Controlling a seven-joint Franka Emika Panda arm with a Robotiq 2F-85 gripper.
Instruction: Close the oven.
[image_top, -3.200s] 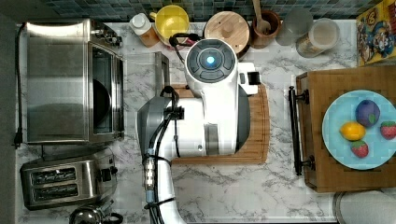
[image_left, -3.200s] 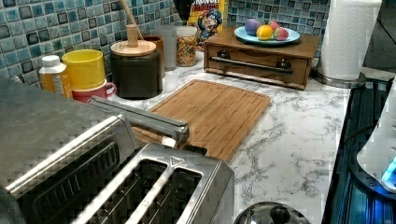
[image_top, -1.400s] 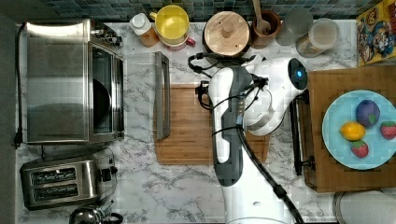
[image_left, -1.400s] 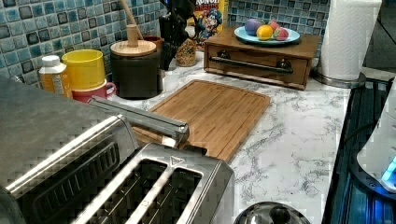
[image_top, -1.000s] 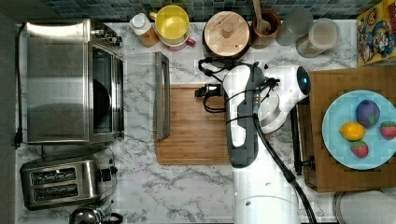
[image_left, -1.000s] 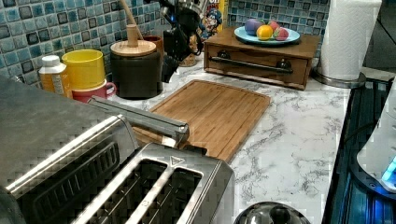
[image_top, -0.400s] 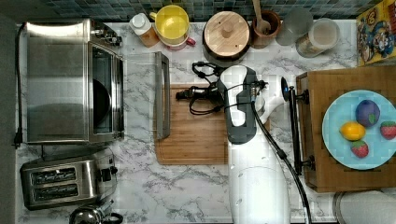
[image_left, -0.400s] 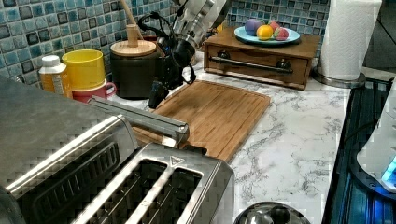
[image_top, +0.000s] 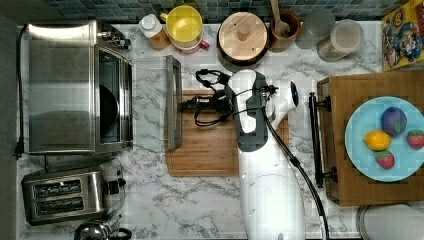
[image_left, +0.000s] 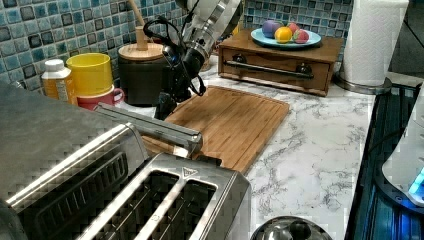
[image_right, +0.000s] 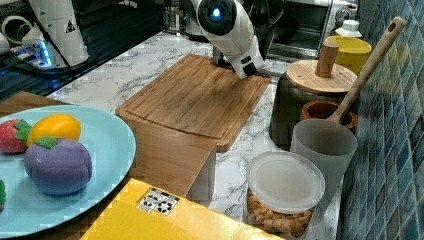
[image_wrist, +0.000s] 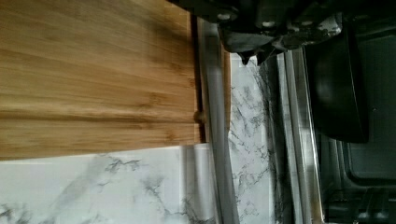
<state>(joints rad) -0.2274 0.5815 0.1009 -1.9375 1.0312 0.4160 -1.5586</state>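
The oven (image_top: 75, 87) sits at the top view's left on the marble tabletop (image_top: 200, 200), its glass door dropped flat and the bar handle (image_top: 173, 102) lying along the edge of the wooden cutting board (image_top: 210, 150). The pincer (image_top: 184, 106) hovers over the board just beside that handle, apart from it; I cannot tell how its fingers stand
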